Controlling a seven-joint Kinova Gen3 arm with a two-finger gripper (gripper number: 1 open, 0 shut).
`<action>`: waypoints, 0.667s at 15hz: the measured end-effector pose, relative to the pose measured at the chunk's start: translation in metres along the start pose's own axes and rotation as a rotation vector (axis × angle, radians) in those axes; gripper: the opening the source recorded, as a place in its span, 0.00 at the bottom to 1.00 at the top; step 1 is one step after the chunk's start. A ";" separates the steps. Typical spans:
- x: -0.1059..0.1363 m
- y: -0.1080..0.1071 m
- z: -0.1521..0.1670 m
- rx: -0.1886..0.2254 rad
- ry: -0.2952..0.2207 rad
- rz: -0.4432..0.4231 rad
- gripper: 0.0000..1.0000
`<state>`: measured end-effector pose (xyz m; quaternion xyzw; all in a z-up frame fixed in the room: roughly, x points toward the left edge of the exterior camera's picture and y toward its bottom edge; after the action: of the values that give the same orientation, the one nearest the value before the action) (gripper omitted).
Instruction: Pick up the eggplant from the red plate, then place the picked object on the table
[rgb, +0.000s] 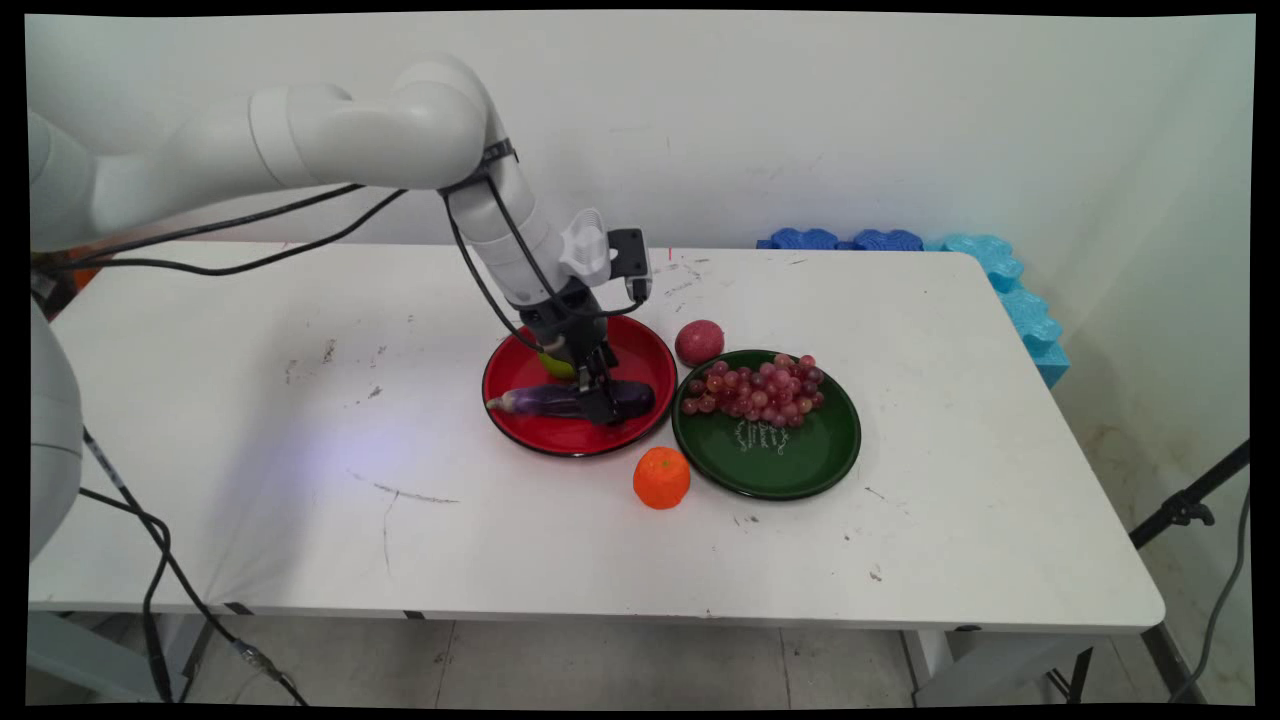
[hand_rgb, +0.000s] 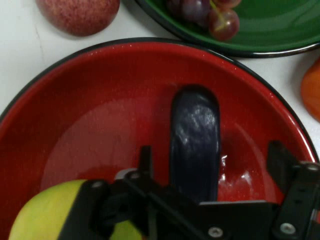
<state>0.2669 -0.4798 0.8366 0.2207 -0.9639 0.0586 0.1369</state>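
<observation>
White table (rgb: 250, 480), scuffed and marked, stands against a plain wall; blue foam blocks (rgb: 990, 265) lie at its 2 o'clock corner. Gripper (rgb: 603, 400) is down in the red plate (rgb: 560, 435), fingers spread astride the eggplant (hand_rgb: 195, 135), a yellow-green fruit (hand_rgb: 42, 212) beside it.

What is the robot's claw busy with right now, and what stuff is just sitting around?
Busy with:
- claw, open, its fingers on either side of the purple eggplant
- red plate, where the eggplant lies

Just sitting around:
- yellow-green fruit, also in the red plate
- grapes on the green plate
- orange
- reddish fruit
- blue foam pieces
</observation>
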 end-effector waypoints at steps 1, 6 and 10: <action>0.001 -0.001 0.002 -0.001 -0.006 0.007 0.00; 0.000 -0.004 -0.002 0.000 -0.027 0.036 0.00; 0.002 0.009 -0.019 -0.003 -0.022 0.087 0.00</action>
<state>0.2660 -0.4696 0.8548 0.1791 -0.9741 0.0605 0.1238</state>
